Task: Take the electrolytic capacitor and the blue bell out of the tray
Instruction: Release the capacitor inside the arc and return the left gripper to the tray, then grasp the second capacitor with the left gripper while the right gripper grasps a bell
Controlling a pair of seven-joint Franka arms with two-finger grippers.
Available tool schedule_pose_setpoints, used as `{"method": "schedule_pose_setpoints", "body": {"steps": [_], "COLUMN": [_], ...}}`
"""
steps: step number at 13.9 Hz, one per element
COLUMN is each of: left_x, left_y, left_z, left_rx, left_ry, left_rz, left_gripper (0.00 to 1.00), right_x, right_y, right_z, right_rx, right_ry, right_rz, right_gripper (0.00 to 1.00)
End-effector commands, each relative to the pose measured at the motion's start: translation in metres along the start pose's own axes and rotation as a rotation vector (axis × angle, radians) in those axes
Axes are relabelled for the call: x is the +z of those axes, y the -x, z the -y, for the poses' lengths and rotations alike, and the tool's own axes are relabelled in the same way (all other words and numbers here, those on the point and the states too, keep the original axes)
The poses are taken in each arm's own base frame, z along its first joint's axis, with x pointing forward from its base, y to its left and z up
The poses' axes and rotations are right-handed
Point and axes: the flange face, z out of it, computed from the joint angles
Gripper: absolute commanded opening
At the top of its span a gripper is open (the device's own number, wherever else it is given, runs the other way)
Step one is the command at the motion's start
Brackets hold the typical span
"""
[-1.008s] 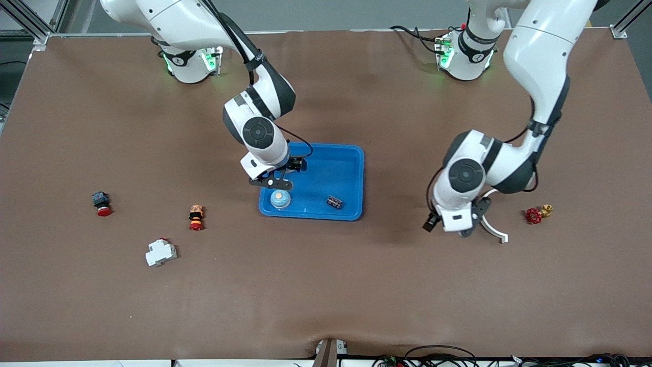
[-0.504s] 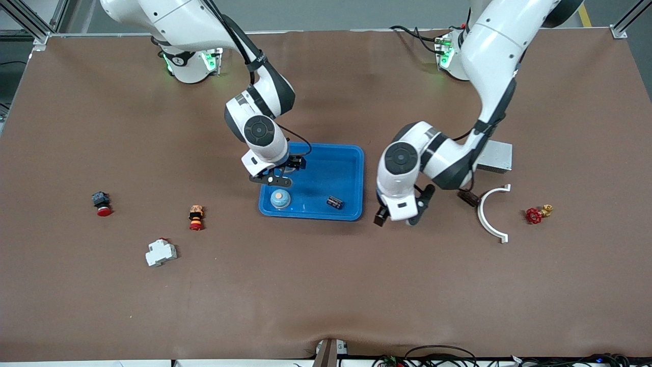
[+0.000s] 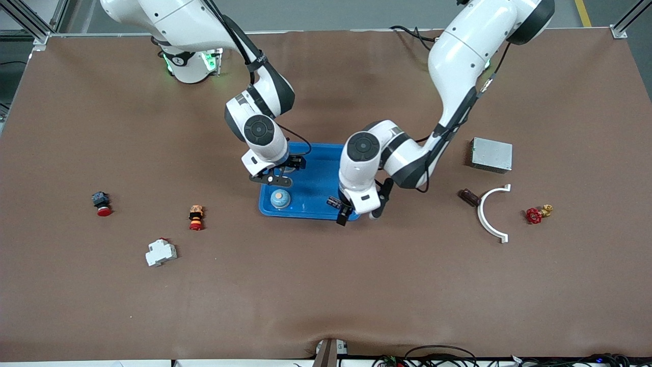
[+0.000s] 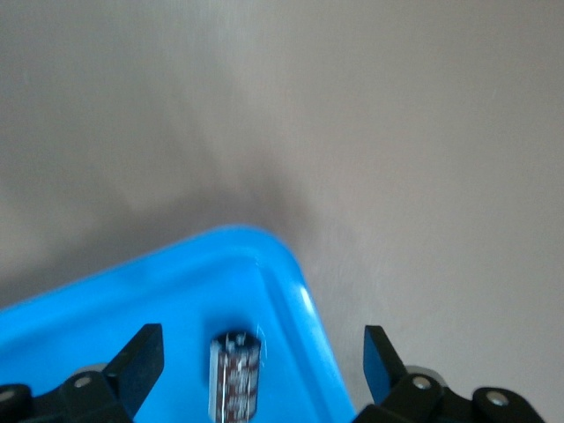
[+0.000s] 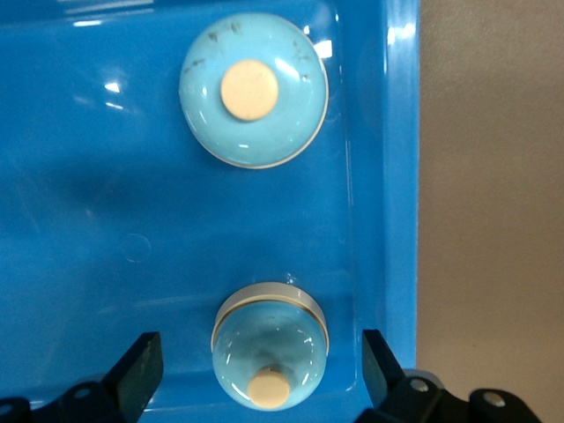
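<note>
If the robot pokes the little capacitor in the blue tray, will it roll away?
Probably a bit. The capacitor looks like a small round cylinder lying on its side, so it could roll. The blue tray looks smooth and glossy, so it might also slide. It lies close to the tray's raised wall, which would likely stop it.

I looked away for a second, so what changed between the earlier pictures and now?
The left gripper swung, open and empty, from near the white bracket to over the capacitor in the blue tray. The right gripper, open over the bells, and everything else stayed put.
</note>
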Motion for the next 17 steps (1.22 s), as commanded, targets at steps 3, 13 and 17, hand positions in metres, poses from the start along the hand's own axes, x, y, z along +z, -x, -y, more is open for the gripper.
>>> {"method": "schedule_pose_setpoints", "body": {"steps": [3, 13, 17], "left_x": [0.011, 0.05, 0.035], "left_y": [0.03, 0.04, 0.028], "left_z": [0.01, 0.029, 0.026], "left_rx": [0.013, 0.004, -0.016], "left_ry": [-0.018, -0.088, -0.129], "left_rz": [0.011, 0.015, -0.002], "left_gripper": [0.93, 0.34, 0.0], "right_x": [0.012, 0.033, 0.033], "right_y": [0.01, 0.014, 0.014], "right_z": [0.003, 0.007, 0.008], "right_rx": [0.007, -0.002, -0.003], "right_ry": [-0.006, -0.003, -0.003], "right_rz": [0.005, 0.004, 0.004], "right_gripper": [1.0, 1.0, 0.71]}}
